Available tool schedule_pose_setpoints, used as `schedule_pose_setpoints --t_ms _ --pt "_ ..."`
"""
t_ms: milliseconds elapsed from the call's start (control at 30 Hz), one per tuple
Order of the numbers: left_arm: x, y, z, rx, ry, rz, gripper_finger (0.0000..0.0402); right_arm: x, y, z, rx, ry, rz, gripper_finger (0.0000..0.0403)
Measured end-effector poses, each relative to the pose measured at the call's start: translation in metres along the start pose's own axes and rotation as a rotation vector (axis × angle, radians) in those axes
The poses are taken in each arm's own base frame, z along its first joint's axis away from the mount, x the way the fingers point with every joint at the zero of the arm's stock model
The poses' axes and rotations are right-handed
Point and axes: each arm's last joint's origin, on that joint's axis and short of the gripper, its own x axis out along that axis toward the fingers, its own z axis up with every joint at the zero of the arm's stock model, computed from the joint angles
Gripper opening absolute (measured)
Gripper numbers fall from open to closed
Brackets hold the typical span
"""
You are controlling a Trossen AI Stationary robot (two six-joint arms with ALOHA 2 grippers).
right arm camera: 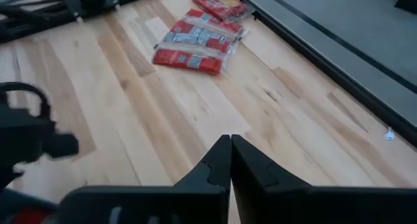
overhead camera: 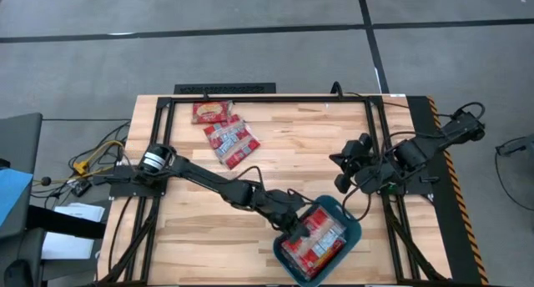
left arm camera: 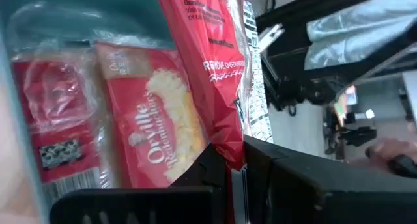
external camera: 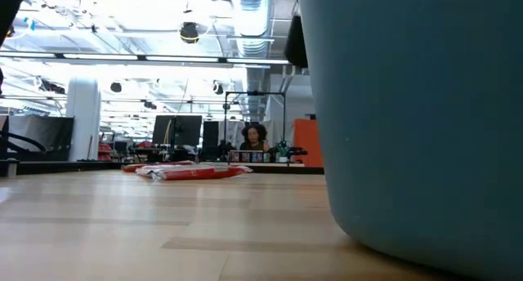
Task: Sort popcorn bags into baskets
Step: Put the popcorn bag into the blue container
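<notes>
Placing step: left gripper (overhead camera: pixel 302 229) grasps a popcorn bag (left arm camera: pixel 208 61) over the near-right teal basket (overhead camera: pixel 355 229) (right gripper (right arm camera: pixel 229 160) clenched, idle), so release comes next, then the far-left bags (overhead camera: pixel 225 133).

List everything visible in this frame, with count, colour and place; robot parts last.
Popcorn bags on table: about three, red and cream, far-left area.
Popcorn bags in tub: several, exact count unclear, red.
Held bag: one, red, over the tub.
Tub: one, teal, near edge, right of centre.
Table: one, pale wood.
Person: one, in the room behind.
Left claw: shut on the held bag, over the tub.
Right claw: shut, waiting at right.
</notes>
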Motion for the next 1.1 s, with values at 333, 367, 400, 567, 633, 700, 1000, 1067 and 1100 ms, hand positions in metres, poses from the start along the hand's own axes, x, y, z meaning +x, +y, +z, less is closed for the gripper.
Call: schedule_pose_setpoints --t_ms 333,367,400,567,633,700,1000,1067,1100 --pt "0.019 0.018 -0.02 -0.07 0.057 0.03 0.0012 -0.001 0.004 -0.006 -0.022 0.022 0.003 0.0022" --pt "0.021 0.019 -0.021 -0.076 0.059 0.033 0.0016 -0.001 0.004 -0.006 -0.023 0.023 0.002 0.002" --pt "0.021 0.021 -0.023 -0.079 0.07 0.043 0.0023 -0.001 0.003 -0.006 -0.025 0.024 0.001 0.0018" --pt "0.021 0.021 -0.018 -0.046 0.049 0.029 0.0081 -0.001 0.003 -0.006 -0.027 0.025 -0.002 0.0027" --pt "0.021 0.02 -0.017 -0.033 0.046 0.007 0.0107 -0.001 0.003 -0.006 -0.027 0.025 -0.002 0.0034" --pt "0.021 0.018 -0.015 -0.019 0.063 -0.033 0.0132 -0.001 0.003 -0.006 -0.029 0.025 -0.003 0.0038" --pt "-0.008 0.02 0.03 0.0 0.274 -0.149 0.0204 -0.001 0.002 -0.005 -0.031 0.012 -0.018 0.0026" --pt "-0.023 0.023 0.041 0.019 0.314 -0.083 0.0205 -0.001 0.003 -0.005 -0.026 0.005 -0.018 0.0022" --pt "-0.034 0.025 0.046 0.034 0.334 -0.033 0.0205 0.001 0.005 -0.005 -0.023 -0.005 -0.023 0.0021"
